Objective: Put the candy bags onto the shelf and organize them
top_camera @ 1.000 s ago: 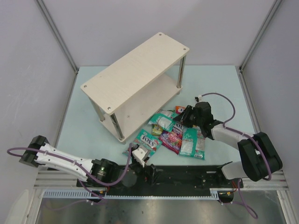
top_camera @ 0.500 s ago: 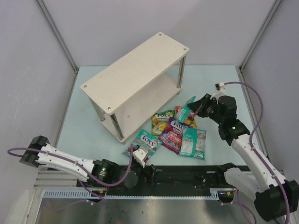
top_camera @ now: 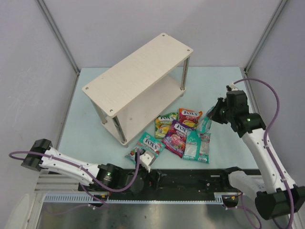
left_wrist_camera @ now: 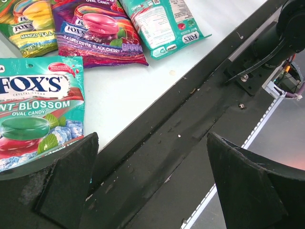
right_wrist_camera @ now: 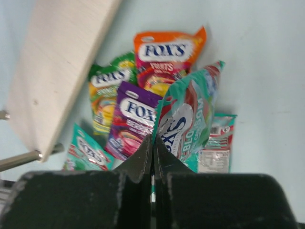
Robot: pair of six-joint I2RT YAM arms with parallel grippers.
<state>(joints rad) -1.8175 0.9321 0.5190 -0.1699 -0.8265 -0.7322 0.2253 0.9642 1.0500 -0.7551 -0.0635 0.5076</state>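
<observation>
The pale wood two-tier shelf [top_camera: 138, 71] stands at the back left of the table; its board edge shows in the right wrist view [right_wrist_camera: 57, 62]. My right gripper [top_camera: 213, 114] [right_wrist_camera: 153, 140] is shut on the edge of a teal candy bag [top_camera: 206, 125] [right_wrist_camera: 190, 114], which hangs above the pile. On the table lie a teal bag [top_camera: 148, 144] [left_wrist_camera: 38, 109], a green-yellow bag [top_camera: 164, 125], a red-orange bag [top_camera: 189, 118], a purple bag [top_camera: 175, 137] [left_wrist_camera: 100, 33] and a face-down teal bag [top_camera: 193, 145]. My left gripper [top_camera: 143, 157] [left_wrist_camera: 151, 138] is open and empty, low beside the near teal bag.
A black rail [top_camera: 190, 179] [left_wrist_camera: 157, 138] runs along the table's near edge under my left gripper. Grey walls and metal frame posts [top_camera: 59, 36] close in the table at the left, back and right.
My right gripper has lifted a teal bag off the pile and carried it up and to the right. The left arm has barely moved.
</observation>
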